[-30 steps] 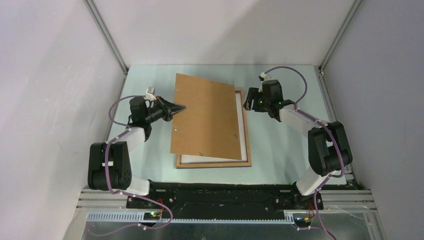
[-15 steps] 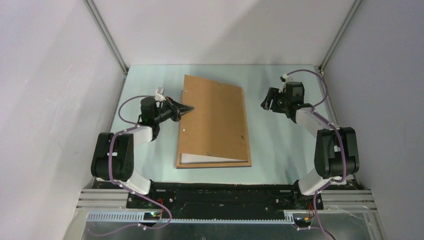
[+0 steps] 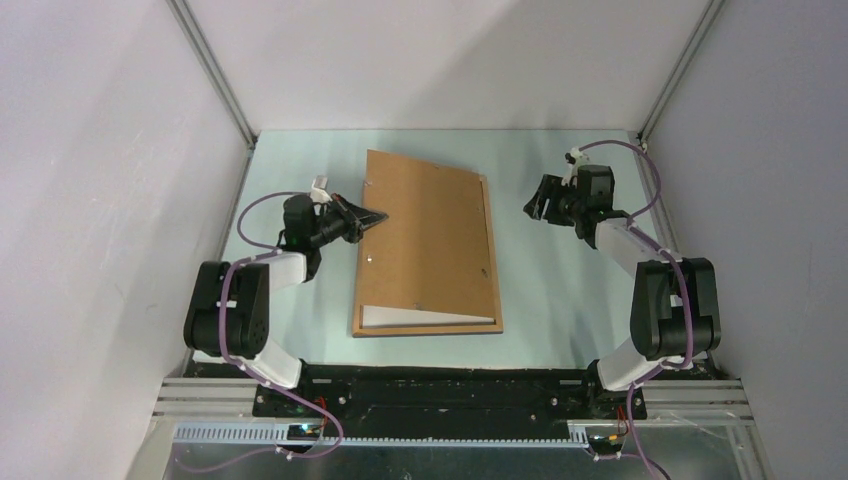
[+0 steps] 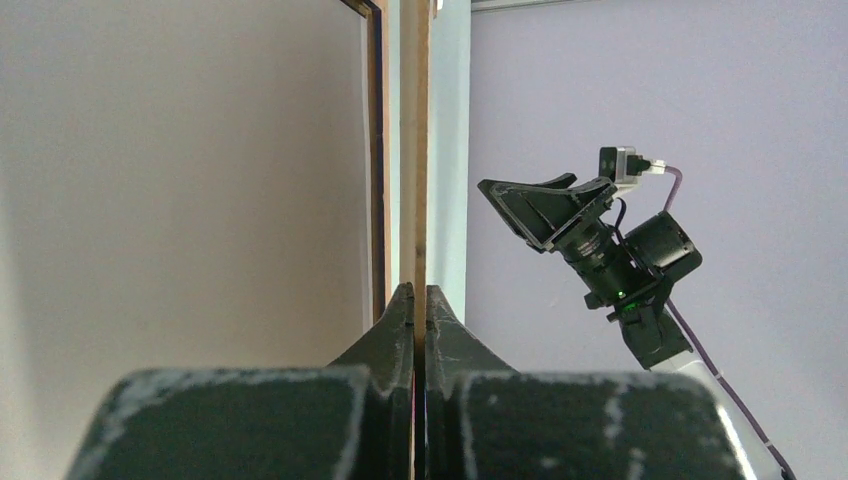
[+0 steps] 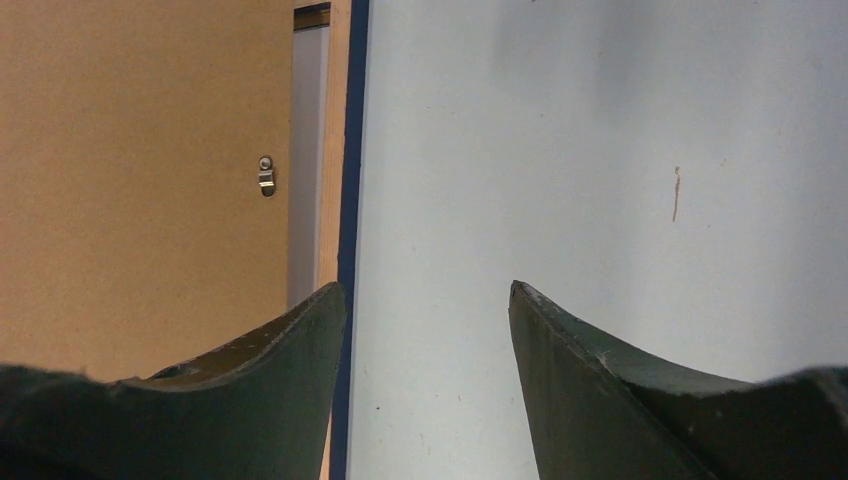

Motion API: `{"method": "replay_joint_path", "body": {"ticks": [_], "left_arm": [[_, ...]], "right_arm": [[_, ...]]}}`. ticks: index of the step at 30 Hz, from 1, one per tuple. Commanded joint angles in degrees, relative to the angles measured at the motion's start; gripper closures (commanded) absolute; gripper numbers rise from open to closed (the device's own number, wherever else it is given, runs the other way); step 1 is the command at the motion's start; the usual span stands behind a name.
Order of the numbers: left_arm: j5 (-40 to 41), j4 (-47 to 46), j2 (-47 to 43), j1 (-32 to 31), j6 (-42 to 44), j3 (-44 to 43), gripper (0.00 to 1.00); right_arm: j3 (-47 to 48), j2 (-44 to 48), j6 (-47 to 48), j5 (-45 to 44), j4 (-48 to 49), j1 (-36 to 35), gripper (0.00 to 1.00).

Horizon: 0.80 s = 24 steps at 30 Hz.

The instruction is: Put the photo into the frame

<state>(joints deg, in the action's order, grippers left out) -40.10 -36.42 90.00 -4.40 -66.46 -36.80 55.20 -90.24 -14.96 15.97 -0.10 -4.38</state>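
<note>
Two arms: left pincer (image 3: 379,216) is gripping the backing board (image 3: 435,230) over the frame (image 3: 430,329); right pincer (image 3: 536,206) is hovering released.

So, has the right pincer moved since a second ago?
Yes. The right pincer has pulled rightward, away from the right rail of the frame, while the frame itself has stayed put on the table.

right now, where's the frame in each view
top external: frame mid-table, largely under the backing board.
left wrist: frame rail vertical, just left of centre, beside the backing board's edge.
right wrist: frame rail vertical, left of centre.
shared landmark: the backing board, in all three.
</note>
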Motion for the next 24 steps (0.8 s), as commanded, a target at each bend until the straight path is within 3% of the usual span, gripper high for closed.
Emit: {"method": "replay_joint_path", "body": {"ticks": [1,24], "left_arm": [[-0.52,-5.50,-0.13,-0.45,0.07,-0.41,1.00],[-1.70,-5.24,2.22,-0.48,1.34,-0.74,1.00]], "right_arm": [[0.04,1.11,-0.36,1.01,2.85,-0.01,0.35],[0.08,0.61,-0.44,1.37,3.18,-0.01,0.36]]}}
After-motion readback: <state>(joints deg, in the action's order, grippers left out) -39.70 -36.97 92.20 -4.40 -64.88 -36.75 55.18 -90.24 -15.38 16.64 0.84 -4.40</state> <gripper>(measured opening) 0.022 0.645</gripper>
